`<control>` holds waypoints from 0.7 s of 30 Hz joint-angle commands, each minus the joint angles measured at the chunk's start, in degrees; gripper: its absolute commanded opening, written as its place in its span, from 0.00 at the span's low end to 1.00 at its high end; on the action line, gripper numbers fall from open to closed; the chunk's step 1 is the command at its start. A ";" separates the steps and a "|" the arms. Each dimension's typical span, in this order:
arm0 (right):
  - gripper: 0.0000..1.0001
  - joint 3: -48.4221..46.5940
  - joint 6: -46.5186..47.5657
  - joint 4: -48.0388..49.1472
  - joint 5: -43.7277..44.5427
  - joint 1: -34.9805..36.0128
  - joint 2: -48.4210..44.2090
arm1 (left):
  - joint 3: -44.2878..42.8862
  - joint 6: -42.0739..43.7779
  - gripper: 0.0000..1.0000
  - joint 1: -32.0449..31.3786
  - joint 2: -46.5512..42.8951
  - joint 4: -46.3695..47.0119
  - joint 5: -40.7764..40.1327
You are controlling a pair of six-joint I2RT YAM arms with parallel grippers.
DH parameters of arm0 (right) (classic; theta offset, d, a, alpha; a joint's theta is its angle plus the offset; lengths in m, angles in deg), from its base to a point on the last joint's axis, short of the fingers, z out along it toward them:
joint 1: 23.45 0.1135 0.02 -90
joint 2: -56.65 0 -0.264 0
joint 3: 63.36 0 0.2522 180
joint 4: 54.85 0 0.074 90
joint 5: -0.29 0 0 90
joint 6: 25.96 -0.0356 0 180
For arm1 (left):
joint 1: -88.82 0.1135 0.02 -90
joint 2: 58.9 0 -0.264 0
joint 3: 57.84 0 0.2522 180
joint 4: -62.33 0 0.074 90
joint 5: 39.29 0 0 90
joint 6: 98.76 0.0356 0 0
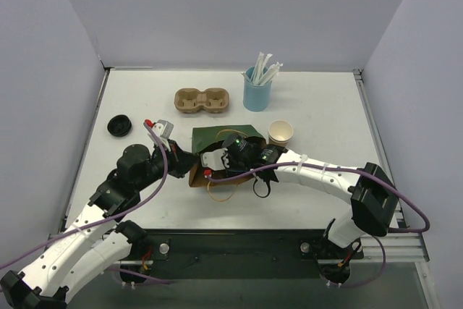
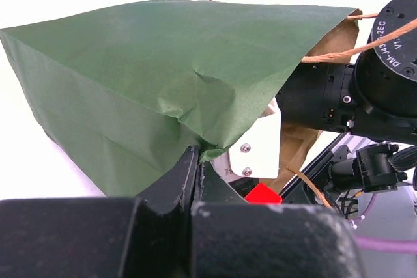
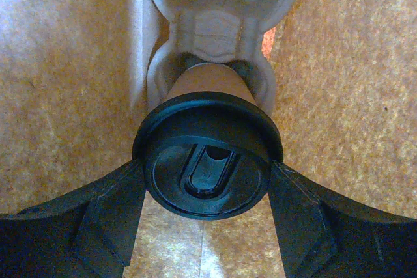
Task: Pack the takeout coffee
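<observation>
A stack of empty cups stands on the table just right of the green paper bag (image 1: 223, 136). The bag stands upright. My left gripper (image 2: 197, 168) is shut on the bag's upper rim; in the top view it sits at the bag's left side (image 1: 184, 158). My right wrist (image 1: 249, 155) reaches into the bag's mouth, its fingers hidden there. In the right wrist view my right gripper (image 3: 207, 168) is shut on the takeout coffee, a tan cup with a black lid (image 3: 207, 164), which sits in a pulp carrier (image 3: 218, 17) inside the bag.
A brown two-hole pulp carrier (image 1: 202, 100) lies at the back. A light-blue cup of white straws (image 1: 257, 92) stands right of it. A loose black lid (image 1: 119, 126) lies at the far left. One of the bag's twine handles (image 1: 221, 192) hangs toward the near edge, the other loops at the back of the mouth.
</observation>
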 commanded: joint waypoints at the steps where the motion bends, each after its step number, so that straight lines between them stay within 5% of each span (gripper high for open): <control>1: 0.57 0.17 -0.17 3.01 2.01 -0.67 0.45 | -2.95 -1.32 0.00 0.00 0.02 1.11 0.83; 21: 0.57 1.93 -7.81 8.46 3.50 -1.73 4.32 | -2.78 -2.81 0.00 0.09 0.37 -0.21 0.30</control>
